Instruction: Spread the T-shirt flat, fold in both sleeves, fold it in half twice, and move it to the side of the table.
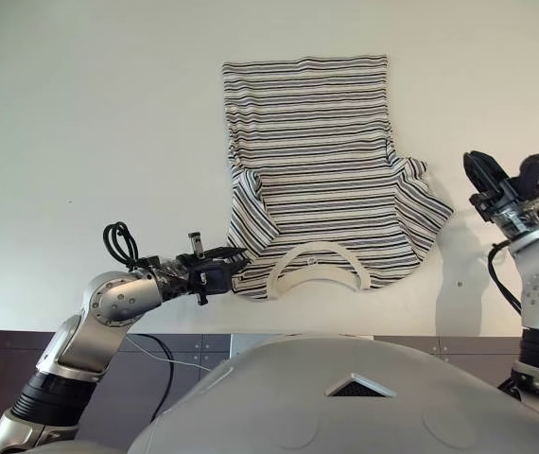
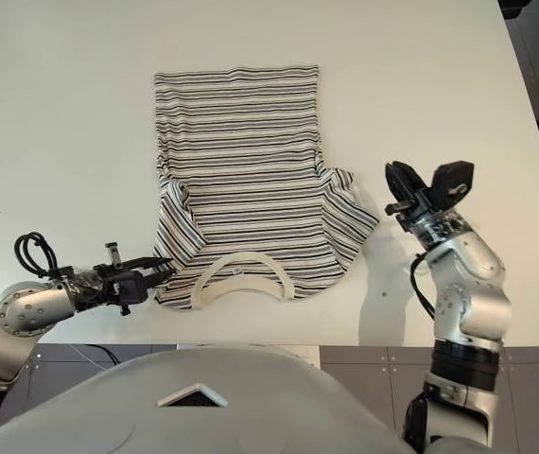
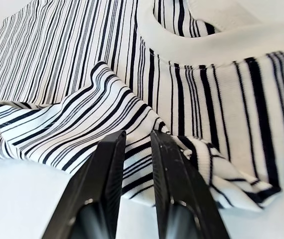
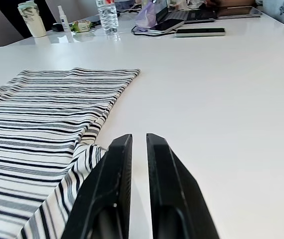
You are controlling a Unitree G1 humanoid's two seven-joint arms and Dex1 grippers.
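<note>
The left gripper (image 1: 239,253), its hold impossible to judge, is sitting at the shoulder corner of the soft, light T-shirt (image 1: 312,161) lying beyond its tips, best pinched at hems, while the right gripper (image 1: 478,165), nearly closed and empty, is hovering just outboard of the other sleeve.

Head eyes look down; wrist cameras hug the T-shirt (image 1: 317,170).

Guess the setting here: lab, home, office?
Probably an office or meeting room: a big white table, with a water bottle, a cup and a phone or tablet at its far end, beyond the striped T-shirt.
</note>
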